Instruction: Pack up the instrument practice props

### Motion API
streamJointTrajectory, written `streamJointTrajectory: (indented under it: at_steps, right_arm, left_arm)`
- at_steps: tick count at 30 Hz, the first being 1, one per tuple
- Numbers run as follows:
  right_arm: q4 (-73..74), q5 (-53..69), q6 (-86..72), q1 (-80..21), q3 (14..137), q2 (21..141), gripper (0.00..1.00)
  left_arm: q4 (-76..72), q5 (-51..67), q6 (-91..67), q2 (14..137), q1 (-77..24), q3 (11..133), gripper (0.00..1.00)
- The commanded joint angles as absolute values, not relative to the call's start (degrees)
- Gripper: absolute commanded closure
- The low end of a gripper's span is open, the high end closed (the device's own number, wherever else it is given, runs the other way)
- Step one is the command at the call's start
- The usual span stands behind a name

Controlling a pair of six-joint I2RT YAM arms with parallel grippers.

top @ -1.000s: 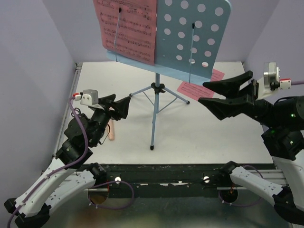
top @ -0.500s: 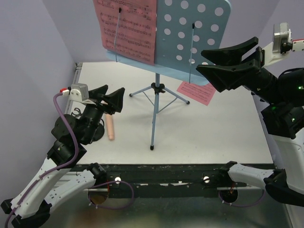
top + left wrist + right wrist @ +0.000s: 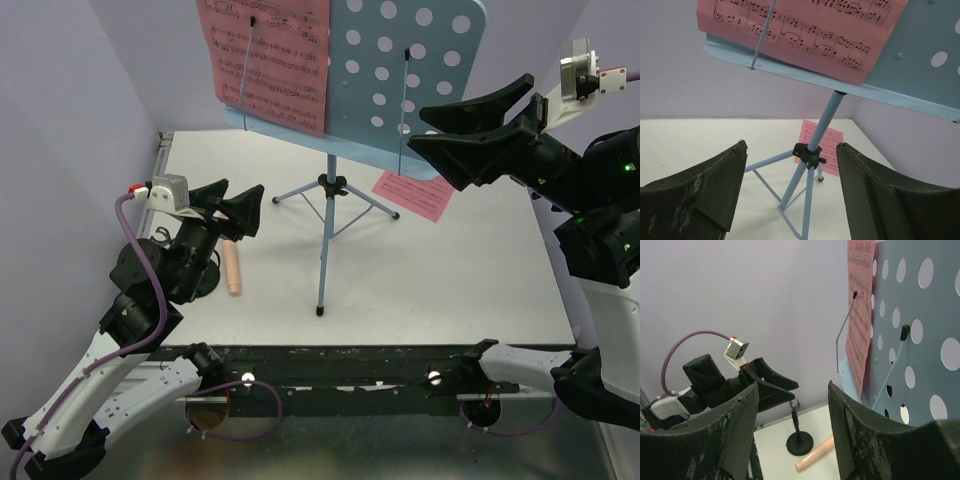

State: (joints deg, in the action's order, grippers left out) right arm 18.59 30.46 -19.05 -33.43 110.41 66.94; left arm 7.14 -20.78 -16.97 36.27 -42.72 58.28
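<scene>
The left pincer (image 3: 238, 200) has its jaws apart with nothing between them. It is raised above the table (image 3: 450, 280) and aimed at the light-blue music stand (image 3: 322, 240). In its own wrist view the stand's pole rises straight ahead in the gap between the two fingers, well apart from them, and the stand's desk (image 3: 430, 50) spreads overhead. Just below and beside this pincer the toy microphone (image 3: 232, 272) lies flat on the table. The short black mic stand (image 3: 799, 439) is upright next to it, with one end of the microphone near its round base. In the top view the left arm mostly hides the mic stand.

The right pincer (image 3: 420, 128) also has its jaws apart and grips nothing. It hangs high, with its tips at the lower right edge of the desk, though I cannot tell whether they touch it. In its wrist view the hole-dotted desk lies just to the right of the fingers.

The desk holds one pink page (image 3: 265, 55) on its left half. The page's bottom edge sits on the ledge and a thin wire arm (image 3: 247, 60) crosses it. The second pink page (image 3: 412, 193) lies flat on the table, below the right pincer and beyond the tripod legs.
</scene>
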Motion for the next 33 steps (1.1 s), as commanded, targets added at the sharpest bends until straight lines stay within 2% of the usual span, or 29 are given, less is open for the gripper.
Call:
streamJointTrajectory:
  at_steps: [1, 5, 13, 18, 22, 25, 27, 29, 32, 33]
  right_arm:
    - [21.18, 30.41, -16.0, -33.75, 109.26, 64.17, 0.34]
    - [20.22, 33.3, -12.66, -33.75, 102.59, 60.3, 0.33]
    - [10.38, 29.44, -2.56, -33.75, 75.35, 49.23, 0.35]
    - [4.15, 31.99, -6.31, -33.75, 64.79, 45.8, 0.35]
    - [1.49, 34.1, -11.42, -33.84, 63.01, 47.01, 0.37]
    - [8.85, 35.33, -11.52, -35.5, 70.19, 51.57, 0.37]
    - [13.34, 31.93, -7.58, -41.35, 74.51, 53.87, 0.36]
    - [15.55, 21.68, -2.05, -52.41, 75.85, 54.84, 0.36]
    - [17.4, 0.33, 6.92, -73.49, 75.85, 57.82, 0.35]
    - [16.88, -10.18, 9.38, -79.65, 75.59, 58.96, 0.35]
  left_arm:
    - [7.82, -20.65, -16.96, 36.39, -42.45, 57.83, 0.18]
    - [7.56, -20.74, -16.96, 36.12, -42.45, 56.87, 0.18]
    - [7.47, -21.09, -16.09, 34.02, -42.36, 53.18, 0.18]
    - [6.42, -22.06, -14.85, 33.05, -42.19, 52.65, 0.16]
    - [4.13, -19.96, -14.85, 33.83, -41.84, 55.01, 0.15]
    - [4.57, -18.29, -14.85, 35.33, -41.57, 58.79, 0.15]
    - [5.27, -17.41, -14.94, 36.21, -41.57, 61.07, 0.15]
    - [5.62, -17.05, -15.12, 36.65, -41.57, 62.31, 0.15]
    - [5.54, -17.49, -15.2, 36.04, -41.57, 61.88, 0.15]
    - [5.62, -17.75, -15.29, 35.6, -41.57, 61.27, 0.15]
